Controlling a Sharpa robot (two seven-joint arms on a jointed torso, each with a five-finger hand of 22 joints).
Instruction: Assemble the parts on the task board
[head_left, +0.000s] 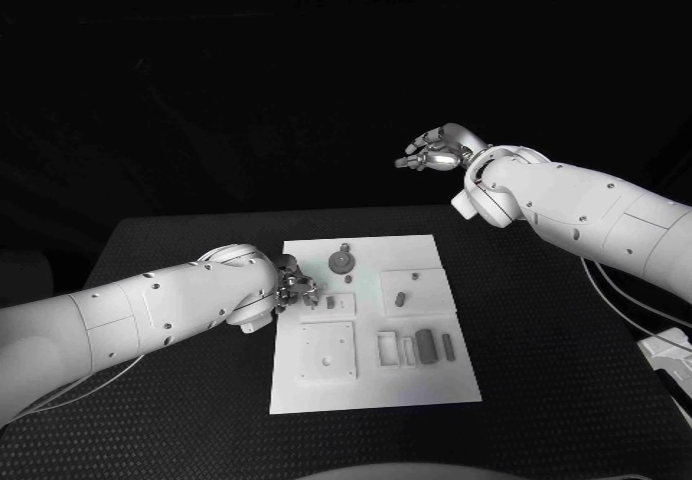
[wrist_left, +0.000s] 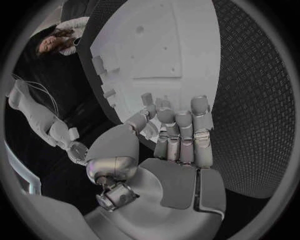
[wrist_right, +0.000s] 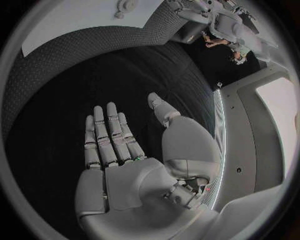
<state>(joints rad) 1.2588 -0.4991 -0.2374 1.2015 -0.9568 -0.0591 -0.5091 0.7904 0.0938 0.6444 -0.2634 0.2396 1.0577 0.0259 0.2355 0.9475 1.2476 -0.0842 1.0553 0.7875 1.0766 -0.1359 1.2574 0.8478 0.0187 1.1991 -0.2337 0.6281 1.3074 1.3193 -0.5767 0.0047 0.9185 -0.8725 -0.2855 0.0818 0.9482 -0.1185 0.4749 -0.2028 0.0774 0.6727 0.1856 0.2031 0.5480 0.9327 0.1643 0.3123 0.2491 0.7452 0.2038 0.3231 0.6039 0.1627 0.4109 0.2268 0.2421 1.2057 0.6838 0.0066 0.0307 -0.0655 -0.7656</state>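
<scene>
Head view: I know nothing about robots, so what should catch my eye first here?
The flat white rectangular task board lies mid-table on the black table, with small grey parts on it. The left silver robot hand is at the board's left edge, its fingers curled; whether it holds a part cannot be told. The right silver robot hand is raised beyond the table's far edge, holding nothing.
</scene>
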